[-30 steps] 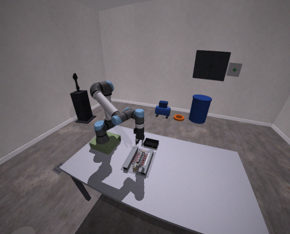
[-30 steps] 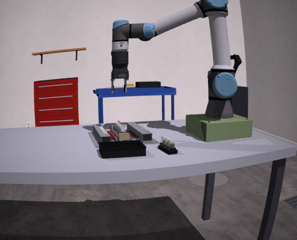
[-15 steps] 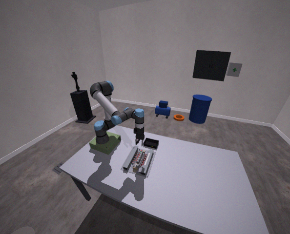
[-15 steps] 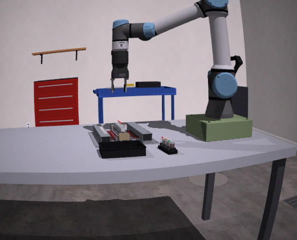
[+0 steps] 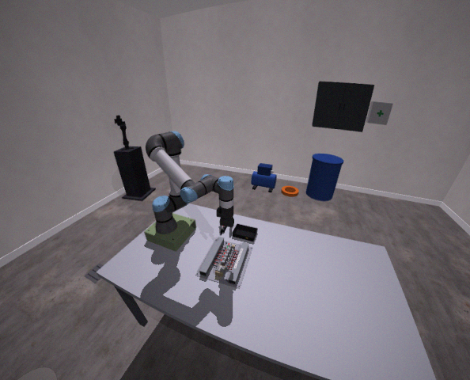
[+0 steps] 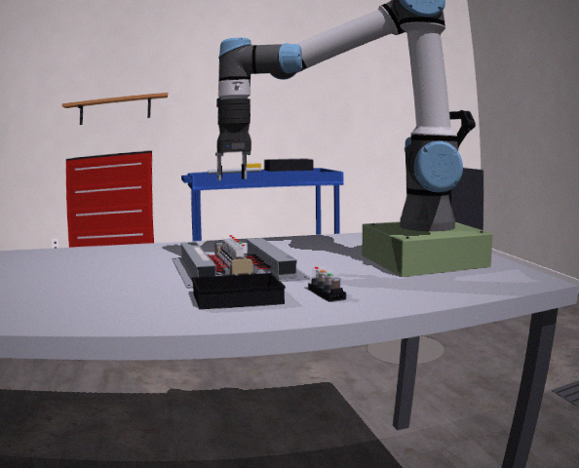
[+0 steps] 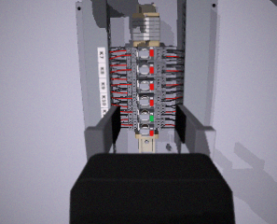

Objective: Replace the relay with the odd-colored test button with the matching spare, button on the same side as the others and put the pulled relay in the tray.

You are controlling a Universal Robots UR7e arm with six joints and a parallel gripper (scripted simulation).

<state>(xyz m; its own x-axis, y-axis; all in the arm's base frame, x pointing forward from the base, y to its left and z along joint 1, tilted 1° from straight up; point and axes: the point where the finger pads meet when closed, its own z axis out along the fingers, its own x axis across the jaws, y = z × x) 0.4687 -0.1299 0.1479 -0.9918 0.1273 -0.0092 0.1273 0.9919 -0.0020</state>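
A row of several relays (image 7: pixel 145 93) sits on a rail on the grey panel (image 5: pixel 225 260). Most have red test buttons; one relay (image 7: pixel 145 118), second from the near end in the wrist view, has a green button. My gripper (image 7: pixel 147 117) is open and empty, well above the row, its fingers framing the green-button relay and its near neighbour from high up. It also shows in the exterior view (image 6: pixel 231 173). A small black holder with spare relays (image 6: pixel 326 283) stands to the right of the panel. The black tray (image 6: pixel 238 291) lies in front of the panel; it also shows in the top view (image 5: pixel 244 232).
Two grey wiring ducts (image 6: pixel 272 257) flank the relay row. The arm's green base (image 6: pixel 426 248) stands at the table's right end. Behind are a blue bench (image 6: pixel 264 178) and a red drawer cabinet (image 6: pixel 109 199).
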